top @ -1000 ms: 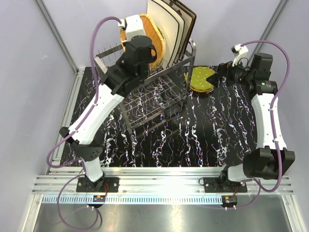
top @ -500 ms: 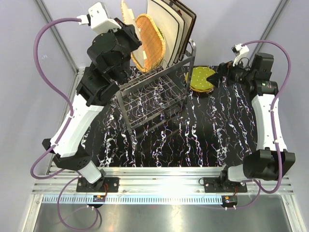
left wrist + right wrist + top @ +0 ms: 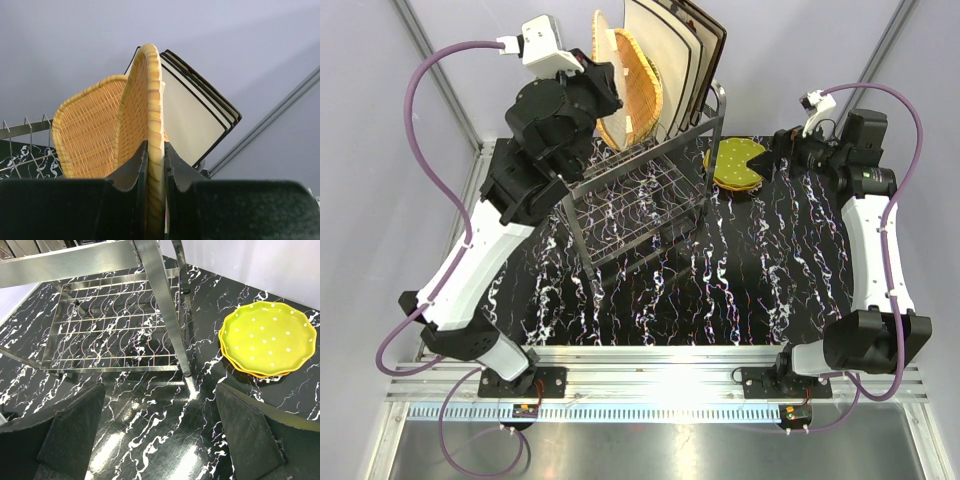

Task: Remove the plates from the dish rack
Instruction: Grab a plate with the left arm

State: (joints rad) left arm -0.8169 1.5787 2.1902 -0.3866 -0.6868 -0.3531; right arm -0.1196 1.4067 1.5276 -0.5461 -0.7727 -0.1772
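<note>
My left gripper (image 3: 604, 88) is raised above the back of the dish rack (image 3: 640, 190), shut on the rim of a woven wicker plate (image 3: 147, 95) that it holds edge-on. A second wicker plate (image 3: 85, 132) leans just behind it in the rack, and large cream square plates (image 3: 192, 115) with dark rims stand upright beyond. In the top view the held plate (image 3: 605, 30) is up beside the other wicker plate (image 3: 640, 85) and the cream plates (image 3: 665, 60). My right gripper (image 3: 160, 435) hangs open over the table, close to a green dotted plate (image 3: 267, 335) stacked on an orange one (image 3: 250, 371).
The rack's chrome leg (image 3: 167, 315) and lower wire shelf (image 3: 110, 330) stand just left of the stacked plates (image 3: 735, 162). The black marbled table (image 3: 720, 290) spreads in front of the rack. Grey walls and aluminium posts (image 3: 440, 70) close in the back.
The left arm has risen from the rack, bringing the wicker plate up with it, then shifted slightly right. The right arm has not moved.
</note>
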